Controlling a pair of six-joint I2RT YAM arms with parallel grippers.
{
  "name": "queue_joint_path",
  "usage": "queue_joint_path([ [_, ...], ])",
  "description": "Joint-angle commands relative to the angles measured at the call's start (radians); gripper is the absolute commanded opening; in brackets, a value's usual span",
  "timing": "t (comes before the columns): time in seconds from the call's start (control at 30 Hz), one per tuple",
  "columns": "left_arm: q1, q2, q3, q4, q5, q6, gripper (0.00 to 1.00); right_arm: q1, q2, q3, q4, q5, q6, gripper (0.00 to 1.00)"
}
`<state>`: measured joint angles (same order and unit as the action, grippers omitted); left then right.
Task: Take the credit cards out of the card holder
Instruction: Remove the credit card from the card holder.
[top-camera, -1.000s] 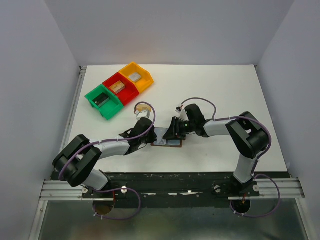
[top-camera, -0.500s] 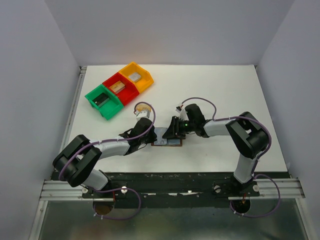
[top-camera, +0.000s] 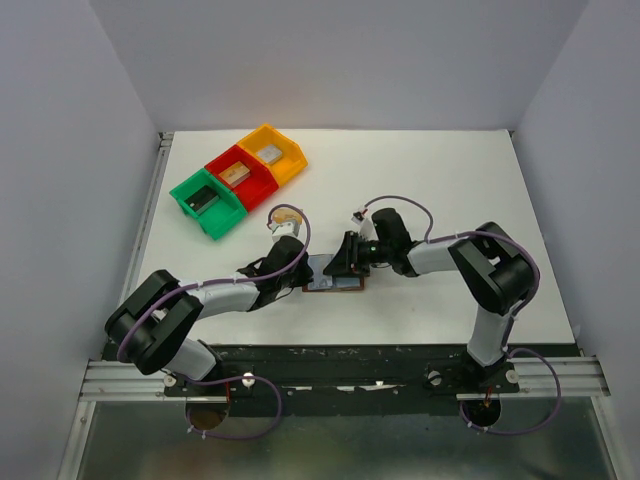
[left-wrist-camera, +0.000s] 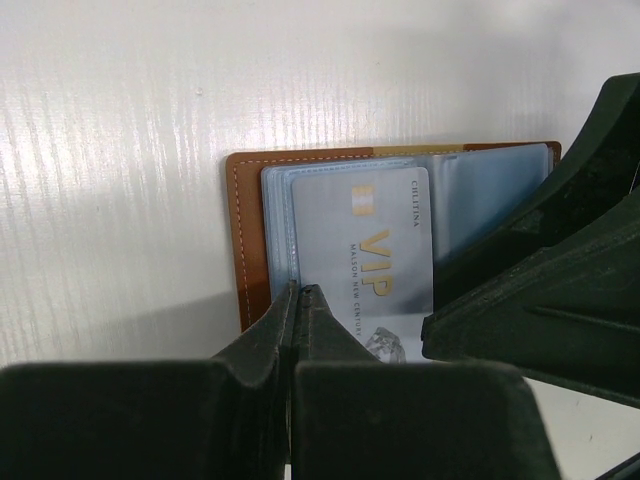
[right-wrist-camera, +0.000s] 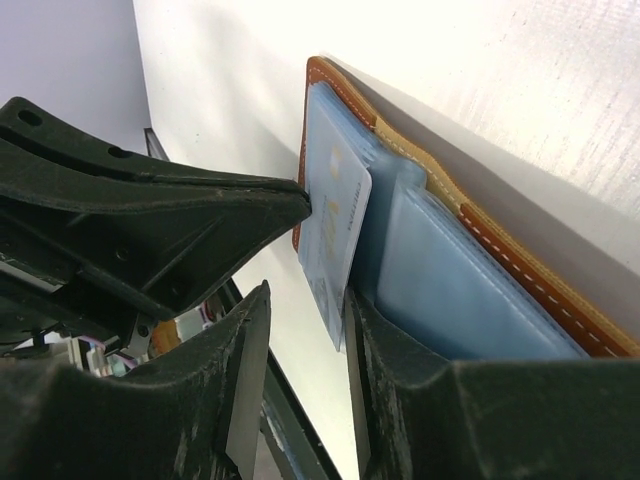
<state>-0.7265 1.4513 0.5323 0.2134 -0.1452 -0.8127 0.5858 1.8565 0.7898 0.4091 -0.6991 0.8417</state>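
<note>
The brown card holder (top-camera: 338, 285) lies open on the table between my two grippers, its light-blue sleeves up (left-wrist-camera: 248, 230). A silvery light-blue VIP credit card (left-wrist-camera: 365, 250) sticks partly out of a sleeve. My left gripper (left-wrist-camera: 300, 290) is shut, its tips resting on the sleeve edge beside the card. My right gripper (right-wrist-camera: 305, 300) is open, with the card's free end (right-wrist-camera: 335, 230) between its jaws, against the right one. The other cards are hidden. In the top view the left gripper (top-camera: 303, 270) and right gripper (top-camera: 343, 268) meet over the holder.
A green bin (top-camera: 207, 203), a red bin (top-camera: 240, 176) and a yellow bin (top-camera: 272, 152) stand in a row at the back left, each with a block inside. The table's front edge is just below the holder.
The right wrist has shifted slightly left toward the holder. The left arm and the holder have not visibly moved.
</note>
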Motion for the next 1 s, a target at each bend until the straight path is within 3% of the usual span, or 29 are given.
queue_joint_path([
  [0.0,-0.008,0.024,-0.032,-0.077,0.042,0.006,0.0,0.006,0.035,-0.004,0.096,-0.065,0.03,0.43],
  [0.97,-0.028,0.037,-0.045,0.049,0.127,0.056,0.0,0.011,0.115,0.074,0.077,-0.051,0.062,0.43],
])
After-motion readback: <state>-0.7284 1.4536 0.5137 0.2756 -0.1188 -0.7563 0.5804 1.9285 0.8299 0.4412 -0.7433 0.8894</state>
